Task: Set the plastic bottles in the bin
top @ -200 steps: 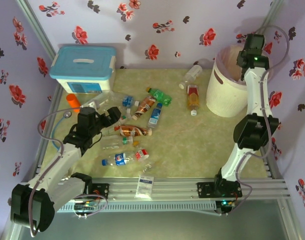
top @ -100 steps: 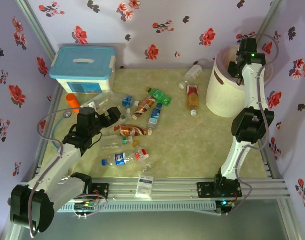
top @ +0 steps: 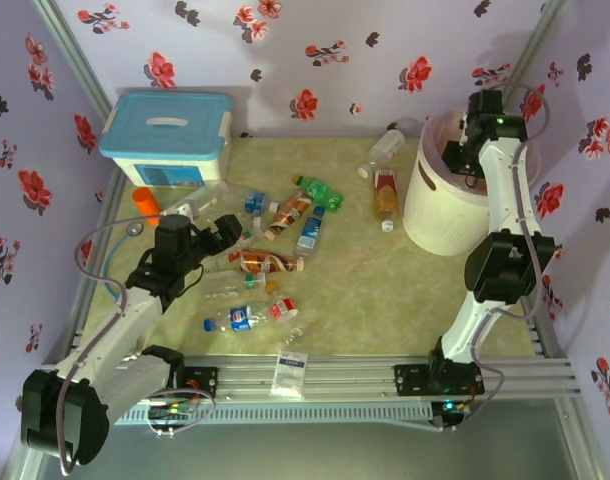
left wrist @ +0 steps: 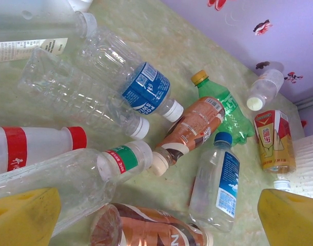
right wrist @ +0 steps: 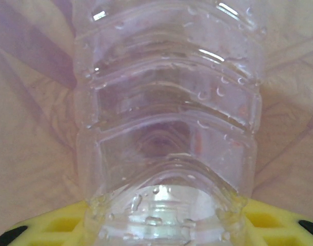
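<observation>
My right gripper [top: 463, 150] hangs in the mouth of the white bin [top: 425, 205] at the back right. It is shut on a clear ribbed bottle [right wrist: 167, 113], gripped near the neck between yellow fingers [right wrist: 49, 228], with the pink liner [right wrist: 28, 128] behind. Several plastic bottles lie on the table's left half. My left gripper [top: 230, 232] stands open above them, to the left of an amber bottle [left wrist: 146, 230] and beside a blue-labelled one [left wrist: 215, 179]. A green bottle [left wrist: 223, 102] lies farther off. Another amber bottle [top: 385, 192] and a clear one [top: 385, 148] lie left of the bin.
A white box with a light-blue lid [top: 168, 135] stands at the back left, a small orange cylinder [top: 145, 203] in front of it. A flat white packet [top: 289, 372] rests on the front rail. Flowered walls close in the sides and back.
My right gripper has moved left and down into the bin's mouth with the clear bottle. The bin has shifted slightly left. The left arm has not moved.
</observation>
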